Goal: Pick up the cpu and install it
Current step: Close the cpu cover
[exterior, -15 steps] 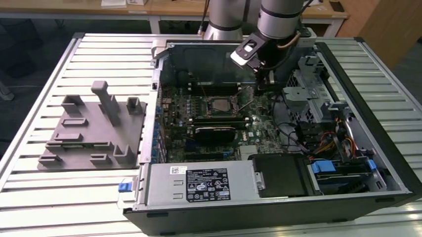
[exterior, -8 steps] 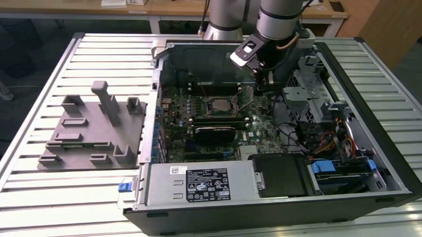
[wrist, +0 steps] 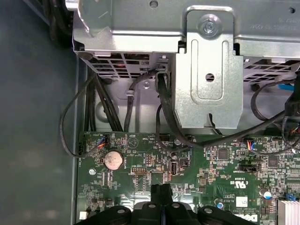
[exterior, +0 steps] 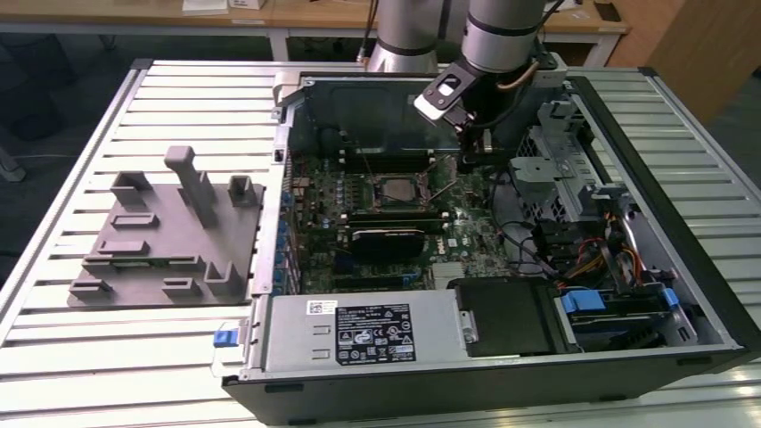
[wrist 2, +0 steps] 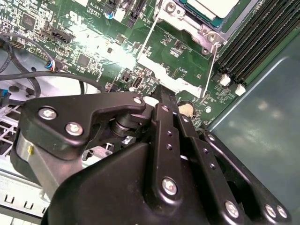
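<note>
The cpu (wrist 2: pixel 213 6) lay in its socket (exterior: pixel 398 187) on the motherboard (wrist: pixel 211 164), its silvery top showing inside the metal frame in the second wrist view. The end effector (wrist: pixel 161 188) hung low over the board a little away from the socket, near the coin battery (wrist: pixel 113 160). Its fingers were pressed together with nothing between them.

The likeliest trouble, I judged, was a snag. Two thin wire levers (wrist 2: pixel 146 40) stood up beside the socket, and loose black cables (wrist: pixel 161 108) ran close by. A sideways move at that height could catch either one or clip the small parts on the board. Pressing on a chip that sat crooked could also damage the socket.

The open computer case (exterior: pixel 476 392) held the board, a metal drive cage (wrist: pixel 208 70) and the cables. A grey tray (exterior: pixel 143 259) with upright posts lay on the bench (exterior: pixel 119 374) at the exterior view's left of the case.
</note>
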Tool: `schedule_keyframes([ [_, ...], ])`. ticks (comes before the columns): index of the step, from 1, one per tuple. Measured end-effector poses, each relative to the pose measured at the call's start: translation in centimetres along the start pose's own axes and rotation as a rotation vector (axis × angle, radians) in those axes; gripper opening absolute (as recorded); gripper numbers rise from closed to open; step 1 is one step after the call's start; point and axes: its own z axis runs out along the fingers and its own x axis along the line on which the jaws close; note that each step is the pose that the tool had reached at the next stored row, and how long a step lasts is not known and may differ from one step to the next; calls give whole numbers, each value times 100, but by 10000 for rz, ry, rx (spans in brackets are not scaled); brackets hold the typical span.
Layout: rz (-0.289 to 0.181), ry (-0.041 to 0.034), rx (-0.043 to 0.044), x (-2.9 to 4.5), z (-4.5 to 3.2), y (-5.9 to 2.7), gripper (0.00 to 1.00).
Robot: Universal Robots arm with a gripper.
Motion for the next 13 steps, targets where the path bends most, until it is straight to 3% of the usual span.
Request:
schedule_keyframes([
  [4, 1, 0, 0, 1, -1, -47, 11],
  [13, 10, 0, 0, 1, -7, -252, 11],
])
